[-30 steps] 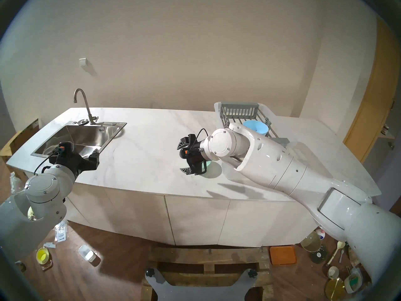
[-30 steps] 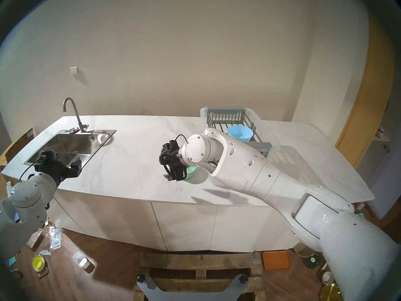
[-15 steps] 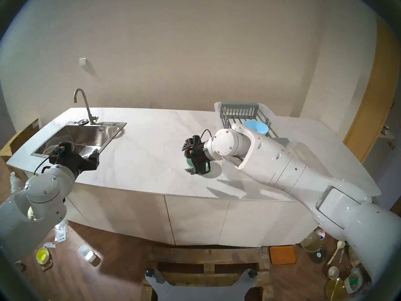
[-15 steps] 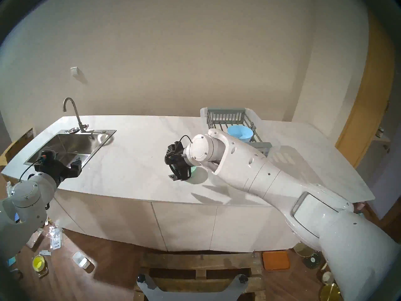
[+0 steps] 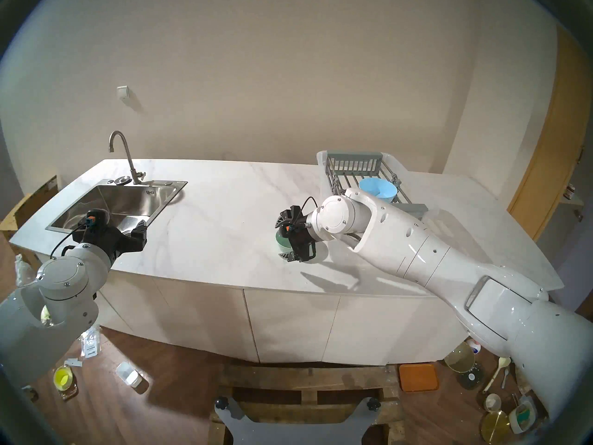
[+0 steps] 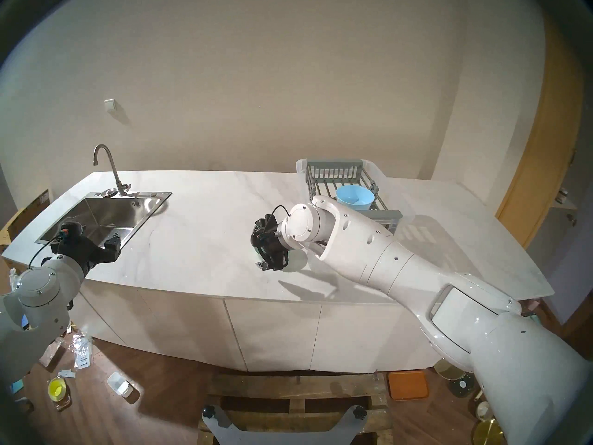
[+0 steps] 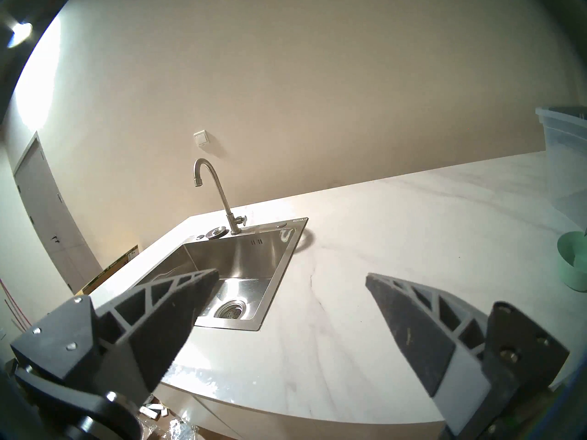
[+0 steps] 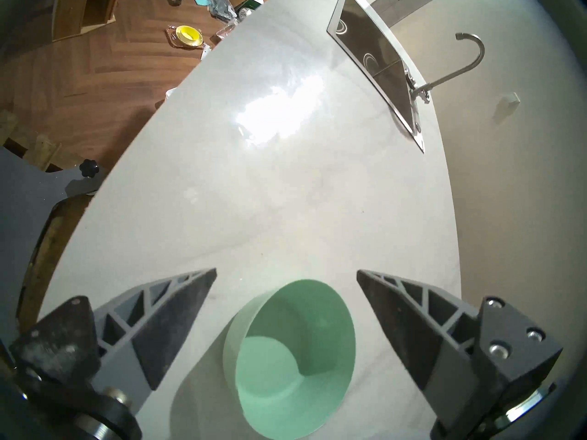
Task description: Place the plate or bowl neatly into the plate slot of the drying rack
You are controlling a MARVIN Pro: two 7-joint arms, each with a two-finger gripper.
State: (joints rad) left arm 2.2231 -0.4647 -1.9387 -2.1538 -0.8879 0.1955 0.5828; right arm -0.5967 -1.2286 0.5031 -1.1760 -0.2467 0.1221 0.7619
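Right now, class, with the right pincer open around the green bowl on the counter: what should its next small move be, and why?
Probably closing the right pincer on the green bowl. Its fingers already flank the bowl without touching it, and the drying rack holds only a blue bowl.

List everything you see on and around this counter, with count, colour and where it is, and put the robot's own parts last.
green bowl: one, mint green, upright on the counter, between the right gripper's fingers, untouched
blue bowl: one, light blue, in the drying rack
drying rack: one, grey, counter's far right, inside a clear tub
sink: one, steel, counter's left
tap: one, steel, behind the sink
counter: one, white marble
orange tray: one, on the floor, right
yellow cup: one, on the floor, left
left gripper: one, black, open, by the sink
right gripper: one, black, open, over the green bowl
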